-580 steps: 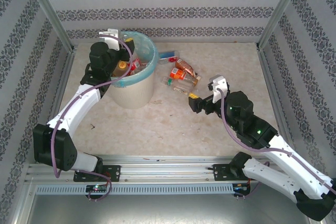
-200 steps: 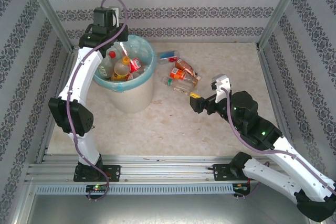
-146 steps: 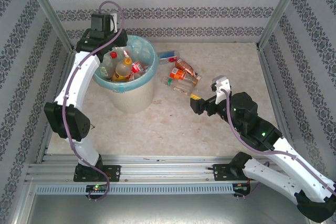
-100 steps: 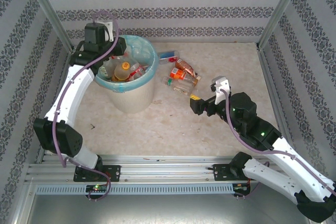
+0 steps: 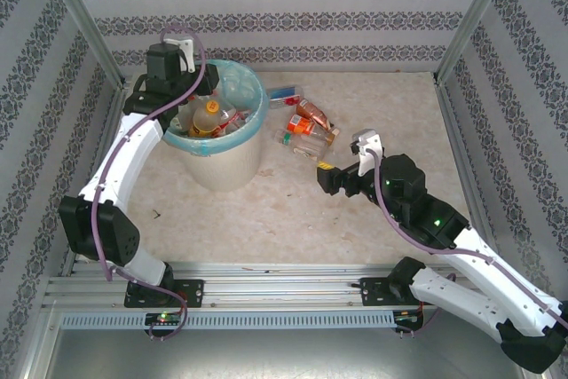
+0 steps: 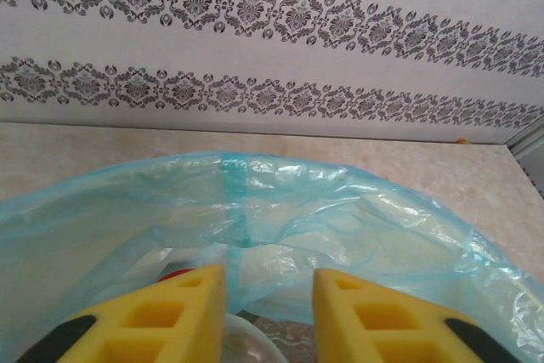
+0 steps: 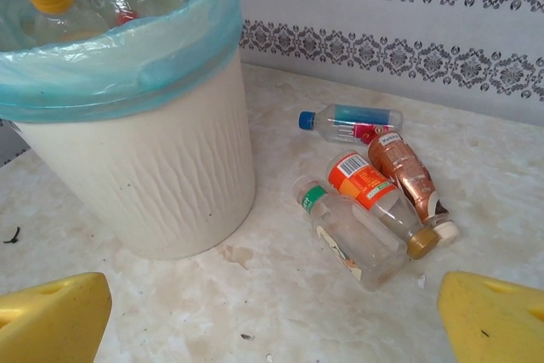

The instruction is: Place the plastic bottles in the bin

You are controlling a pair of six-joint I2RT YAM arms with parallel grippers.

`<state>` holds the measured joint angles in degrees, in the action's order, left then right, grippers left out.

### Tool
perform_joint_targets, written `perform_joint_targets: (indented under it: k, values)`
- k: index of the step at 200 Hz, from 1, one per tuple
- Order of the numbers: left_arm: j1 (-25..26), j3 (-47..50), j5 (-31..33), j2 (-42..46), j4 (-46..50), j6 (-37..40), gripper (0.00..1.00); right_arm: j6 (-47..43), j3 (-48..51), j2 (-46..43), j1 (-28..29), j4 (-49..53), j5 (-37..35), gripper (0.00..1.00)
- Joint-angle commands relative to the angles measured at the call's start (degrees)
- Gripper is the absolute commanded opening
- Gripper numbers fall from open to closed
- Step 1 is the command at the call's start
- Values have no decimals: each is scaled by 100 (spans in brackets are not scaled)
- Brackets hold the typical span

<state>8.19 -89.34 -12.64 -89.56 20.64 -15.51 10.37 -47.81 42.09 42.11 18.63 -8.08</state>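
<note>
Now the left gripper (image 6: 269,299) hangs over the far-left rim of the bin (image 5: 226,161). Its yellow fingers (image 6: 183,316) are narrowly parted above the turquoise liner (image 6: 340,210), with nothing between them. The left arm (image 5: 124,161) folds back to an elbow near the left wall. Several bottles (image 5: 209,117) lie inside the bin. The right gripper (image 5: 330,175) gapes wide, high over the table (image 5: 293,219), facing four plastic bottles (image 7: 365,201) that lie clustered just right of the bin. Its arm slants back to the near-right corner.

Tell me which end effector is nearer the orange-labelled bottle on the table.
Right. The right end effector hovers open just on the near side of the orange-labelled bottle, facing it. The left end effector is above the bin, at its far-left rim.
</note>
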Motion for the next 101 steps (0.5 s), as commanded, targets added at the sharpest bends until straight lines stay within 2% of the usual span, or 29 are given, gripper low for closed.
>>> perform_joint_targets:
  k: [1,29,54,76,101]
  values:
    - [45,-299,-86,-218,914,3,44,88,-164,129,-70,-65,33,98]
    - [44,-1013,-16,-107,935,-16,62,36,-380,405,-68,-9,7,98]
    - [47,-1113,195,365,706,21,68,-74,-521,718,-72,31,-51,98]
    - [60,-373,251,1101,39,77,69,-128,-743,1226,-210,231,-120,98]
    - [297,875,-281,1984,-857,468,67,-127,-1092,2075,-756,477,369,98]
